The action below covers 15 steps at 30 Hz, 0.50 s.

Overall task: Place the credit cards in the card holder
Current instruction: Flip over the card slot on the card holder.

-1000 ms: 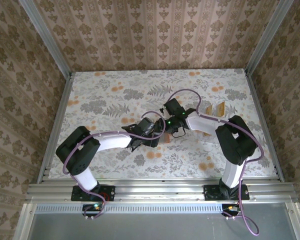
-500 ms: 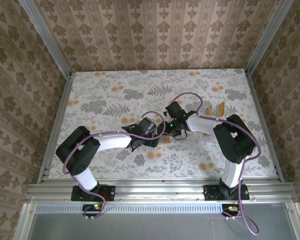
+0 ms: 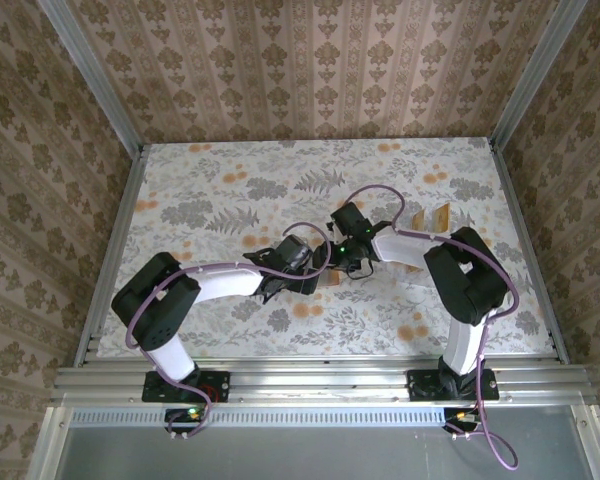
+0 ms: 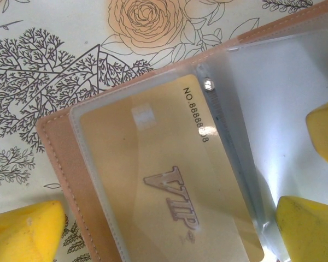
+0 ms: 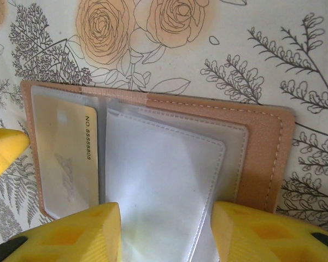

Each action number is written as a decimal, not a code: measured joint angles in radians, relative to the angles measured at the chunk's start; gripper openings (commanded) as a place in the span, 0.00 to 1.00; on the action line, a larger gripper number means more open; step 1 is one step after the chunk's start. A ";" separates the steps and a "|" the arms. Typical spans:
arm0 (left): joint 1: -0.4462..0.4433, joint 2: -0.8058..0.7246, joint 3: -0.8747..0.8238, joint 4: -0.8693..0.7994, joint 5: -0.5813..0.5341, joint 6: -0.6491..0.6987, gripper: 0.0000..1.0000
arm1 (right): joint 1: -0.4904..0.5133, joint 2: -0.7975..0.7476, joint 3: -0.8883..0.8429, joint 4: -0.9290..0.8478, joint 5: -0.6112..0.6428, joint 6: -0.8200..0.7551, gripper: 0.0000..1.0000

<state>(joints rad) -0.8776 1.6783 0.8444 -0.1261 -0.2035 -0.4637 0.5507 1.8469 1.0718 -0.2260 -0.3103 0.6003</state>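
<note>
Where the card holder [image 5: 262,158] lies: flat and open on the flowered desk [image 5: 273,49], inner side up; in the top view it sits mid-desk, under the two wrists where they meet.
Left fingers [image 4: 27,232]: spread wide and released, with one yellow tip at the holder's outer corner and the other over the clear leaves; nothing is gripped.
Credit card [image 4: 153,164]: gold-tan, tucked under a see-through pocket in the holder's left half (left as the right wrist sees it).
Writing: "VIP" in raised letters on the card's face, and "NO. 8888808" along one long edge; a glint hides some digits from the left wrist.
Axes: the holder's long side runs across the right wrist view, dipping slightly to the right, and the card's long side lies crosswise to it, parallel to the fold.
Clear sleeves [image 5: 158,180]: loose leaves at the fold, washed with glare.
Right fingers [image 5: 262,234]: parted and released, both tips low over a clear leaf; whether they touch it cannot be told.
Other credit cards [image 3: 441,216]: tan, standing upright at the right rear, well apart from the holder; their print is too small to read.
</note>
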 measured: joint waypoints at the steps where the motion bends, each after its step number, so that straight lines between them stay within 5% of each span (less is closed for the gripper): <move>1: 0.000 0.000 0.000 0.000 0.000 0.000 1.00 | -0.002 0.003 0.001 0.010 -0.008 0.003 0.50; 15: 0.000 0.000 0.000 -0.001 -0.018 0.000 1.00 | -0.029 0.029 -0.002 0.097 -0.124 0.029 0.46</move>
<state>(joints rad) -0.8776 1.6783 0.8444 -0.1272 -0.2211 -0.4637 0.5213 1.8763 1.0702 -0.1287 -0.4343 0.6292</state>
